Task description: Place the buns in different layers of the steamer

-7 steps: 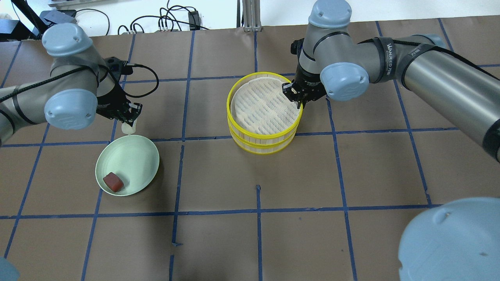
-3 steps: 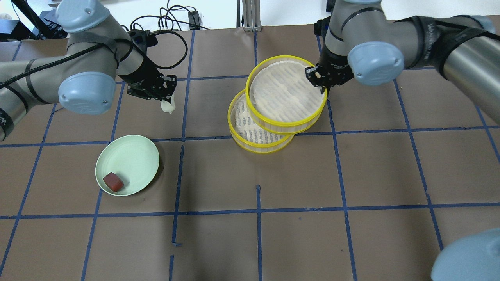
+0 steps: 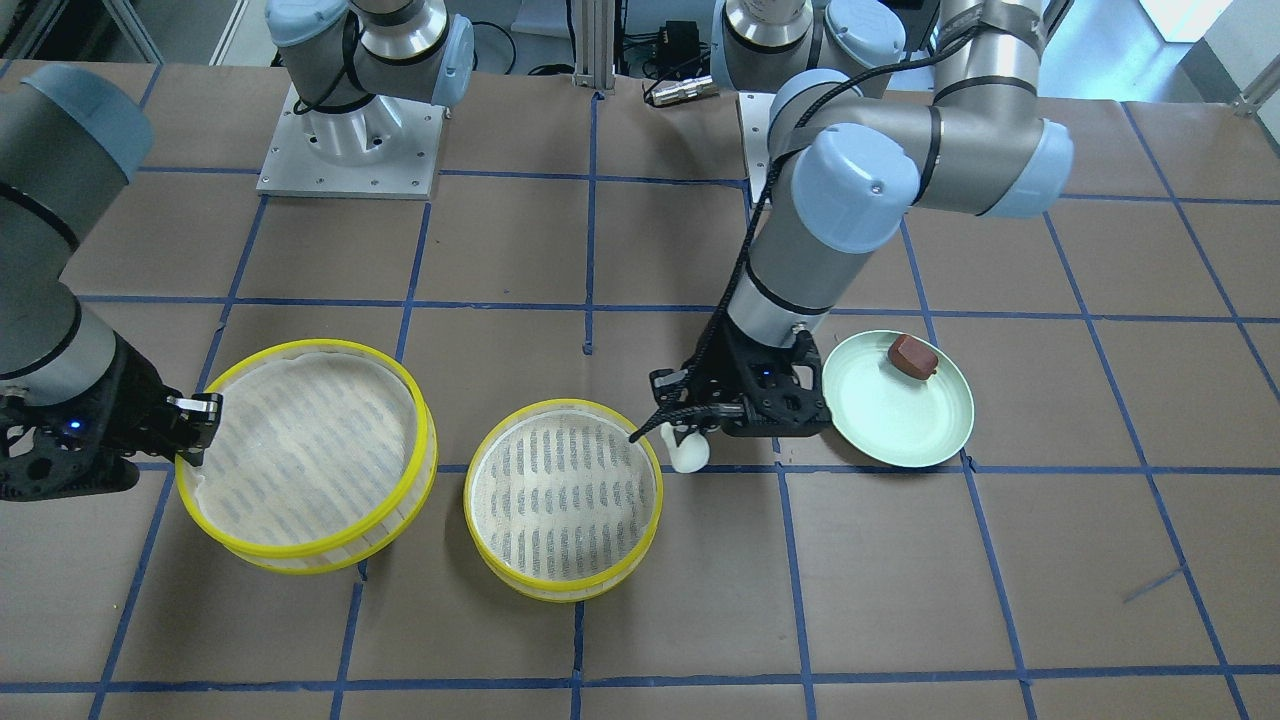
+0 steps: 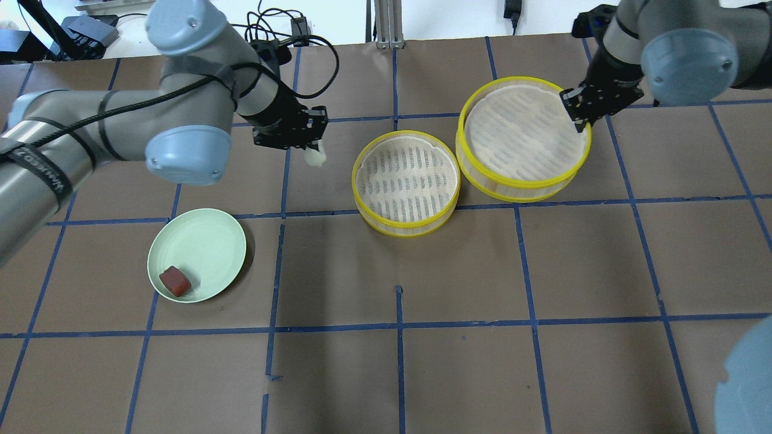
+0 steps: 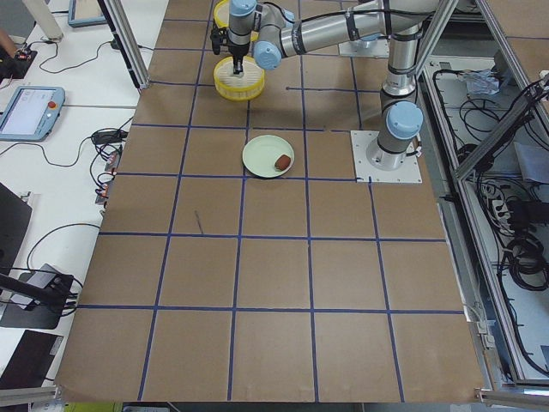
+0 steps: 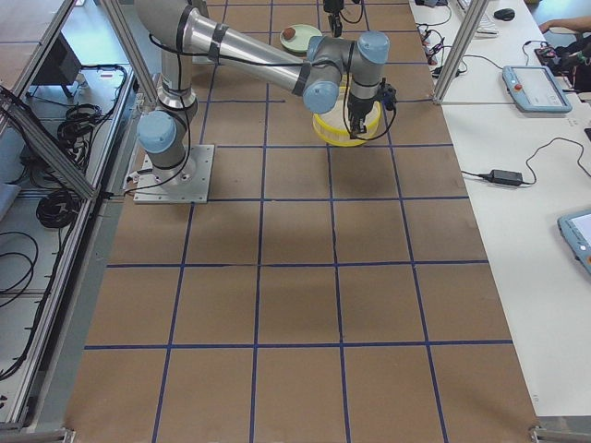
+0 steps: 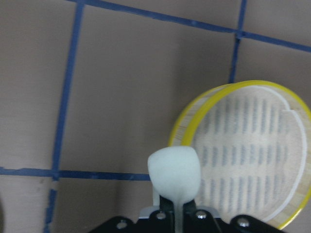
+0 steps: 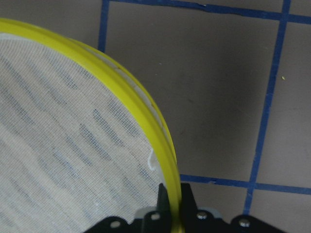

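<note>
Fingers of the left gripper point(image 3: 686, 438) shut on the white bun point(image 3: 689, 453), front view, just right of centre. Bun hanging off the table point(image 3: 900, 600), just beside the right rim of the centre tray point(image 3: 563, 495) but outside it. Fingers of the right gripper point(image 3: 196, 432), at the left edge, clamped on the yellow rim of the held tray point(image 3: 310, 455), with a gap between the two trays; lifted off the table. Brown bun point(image 3: 912, 357) lying on the plate point(image 3: 890, 425) at right.

Overhead view: white bun at upper centre-left, centre tray to its right with bare table between. Held tray further right, rims meeting in the picture. Plate at lower left, brown bun near its lower-left edge.

Both side views: too small and far to judge any grip.

Left wrist view: bun gripped at bottom centre, long axis seemingly in line with the fingers. Centre tray's empty cloth to the right, near rim just beside the bun.

Right wrist view: yellow rim running down into the closed fingers at bottom centre.

Probably a short sideways carry over that rim next, then a lowering onto the cloth. Left arm plainly the nearer one, and loaded.
</note>
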Tool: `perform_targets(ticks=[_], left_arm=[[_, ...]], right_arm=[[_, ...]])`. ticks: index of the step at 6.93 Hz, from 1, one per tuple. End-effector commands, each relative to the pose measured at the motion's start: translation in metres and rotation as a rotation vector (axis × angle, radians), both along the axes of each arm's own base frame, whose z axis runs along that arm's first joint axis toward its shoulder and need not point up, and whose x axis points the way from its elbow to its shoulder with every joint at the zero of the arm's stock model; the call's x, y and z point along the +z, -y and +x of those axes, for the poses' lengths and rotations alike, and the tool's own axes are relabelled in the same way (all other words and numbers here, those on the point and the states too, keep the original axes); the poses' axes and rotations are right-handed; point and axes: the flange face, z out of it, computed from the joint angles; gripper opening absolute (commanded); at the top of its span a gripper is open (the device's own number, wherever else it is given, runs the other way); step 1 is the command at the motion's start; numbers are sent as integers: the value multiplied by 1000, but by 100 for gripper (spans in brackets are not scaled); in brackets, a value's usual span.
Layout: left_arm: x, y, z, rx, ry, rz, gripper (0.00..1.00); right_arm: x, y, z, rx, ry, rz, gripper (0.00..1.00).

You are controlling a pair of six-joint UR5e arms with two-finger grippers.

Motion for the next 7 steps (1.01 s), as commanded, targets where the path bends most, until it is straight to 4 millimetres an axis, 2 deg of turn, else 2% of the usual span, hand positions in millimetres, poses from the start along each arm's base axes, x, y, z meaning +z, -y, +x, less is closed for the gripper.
perform_targets(ticks=[1,2,3,4,5,6,7], left_arm=[[-52,2,-65,60,-56,-7,14],[-58,7,-68,57,-50,-8,42],[-57,8,-66,65,-45,-10,99],[-56,7,-66,67,-48,-10,100],[-53,6,-67,63,-49,-15,100],[-50,6,-66,64,-49,-18,100],[-48,5,-66,60,-47,-20,100]], right_arm=[[-10,-1,-14,2,11,19,4],[-10,-1,-13,-2,14,17,4],[-10,-2,-12,-5,15,23,5],[-9,-2,-12,-6,15,25,5],[5,-4,5,-59,12,10,6],[3,-5,21,-57,8,12,6],[4,-5,23,-55,4,13,6]])
